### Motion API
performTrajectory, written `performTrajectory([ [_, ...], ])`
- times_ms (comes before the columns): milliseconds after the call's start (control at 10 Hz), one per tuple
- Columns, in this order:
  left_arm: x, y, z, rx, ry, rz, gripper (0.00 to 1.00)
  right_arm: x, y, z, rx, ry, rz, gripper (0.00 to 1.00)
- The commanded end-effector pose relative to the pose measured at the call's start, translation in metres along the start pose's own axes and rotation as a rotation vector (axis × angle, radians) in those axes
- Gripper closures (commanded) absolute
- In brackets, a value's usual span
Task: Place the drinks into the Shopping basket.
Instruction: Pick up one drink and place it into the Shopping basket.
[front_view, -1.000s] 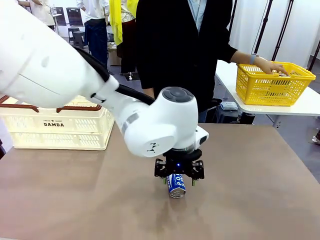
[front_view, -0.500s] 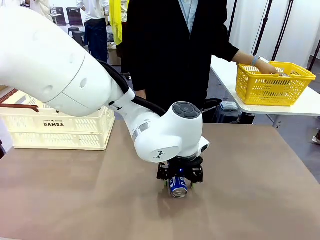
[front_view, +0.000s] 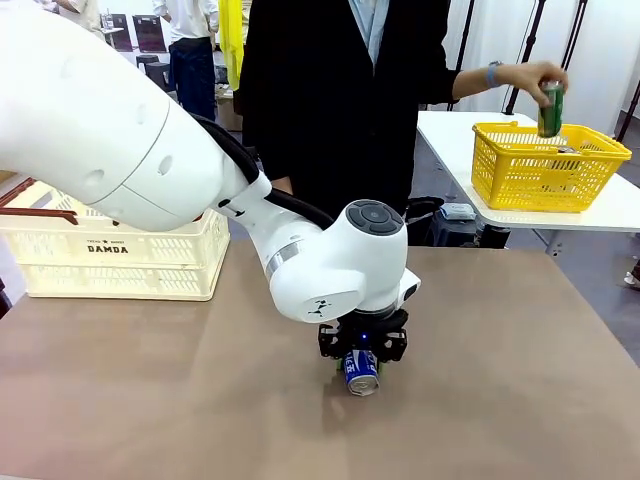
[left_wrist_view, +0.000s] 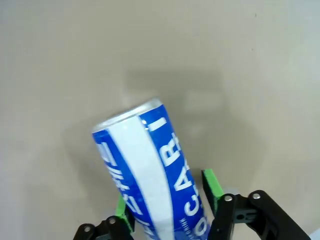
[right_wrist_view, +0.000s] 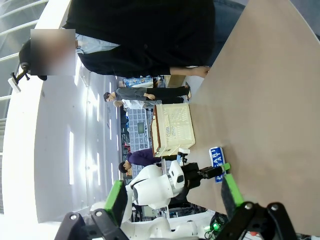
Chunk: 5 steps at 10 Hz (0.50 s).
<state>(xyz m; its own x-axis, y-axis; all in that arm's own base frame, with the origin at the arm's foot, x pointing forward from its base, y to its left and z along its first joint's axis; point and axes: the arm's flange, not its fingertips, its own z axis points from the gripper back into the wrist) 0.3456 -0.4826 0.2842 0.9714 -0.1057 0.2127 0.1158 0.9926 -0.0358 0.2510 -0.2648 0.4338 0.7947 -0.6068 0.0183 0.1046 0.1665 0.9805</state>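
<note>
**Green can's up in the air, left gripper closing in on the blue one**

So since half a second ago the person's hand has come up out of the yellow basket and is now holding a green can above it, off at the far right over the white side table. The left arm has barely shifted, but its jaws have pulled in around the blue can.

Blue can is lying on its side on the brown table, roughly mid-table and toward the near edge. The left gripper sits right over it, pointing down. From the left wrist view you can see a green pad on each side of the can body, both just beside it, and the can runs at a slant between them with its silver rim pointing away from the fingers. Whether the pads are actually pressing on it yet, I honestly can't tell.

The right gripper has its fingers spread wide with nothing between them, looking across the table from a distance.

The Shopping basket, the cream crate with the brown rim and DAMDA print, is at the far left of the table, well apart from the blue can.
</note>
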Motion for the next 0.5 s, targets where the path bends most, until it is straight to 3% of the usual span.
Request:
performTrajectory([
  [0, -0.002, 0.003, 0.006, 0.030, -0.065, 0.053, 1.00, 0.000, 0.002, 0.001, 0.016, -0.004, -0.004, 0.00],
  [200, -0.002, 0.012, 0.018, 0.035, -0.068, 0.062, 1.00, 0.000, 0.002, 0.001, 0.016, -0.004, -0.004, 0.00],
  [400, -0.006, 0.029, 0.059, 0.017, -0.064, 0.023, 1.00, 0.000, 0.002, 0.001, 0.016, -0.004, -0.004, 0.00],
])
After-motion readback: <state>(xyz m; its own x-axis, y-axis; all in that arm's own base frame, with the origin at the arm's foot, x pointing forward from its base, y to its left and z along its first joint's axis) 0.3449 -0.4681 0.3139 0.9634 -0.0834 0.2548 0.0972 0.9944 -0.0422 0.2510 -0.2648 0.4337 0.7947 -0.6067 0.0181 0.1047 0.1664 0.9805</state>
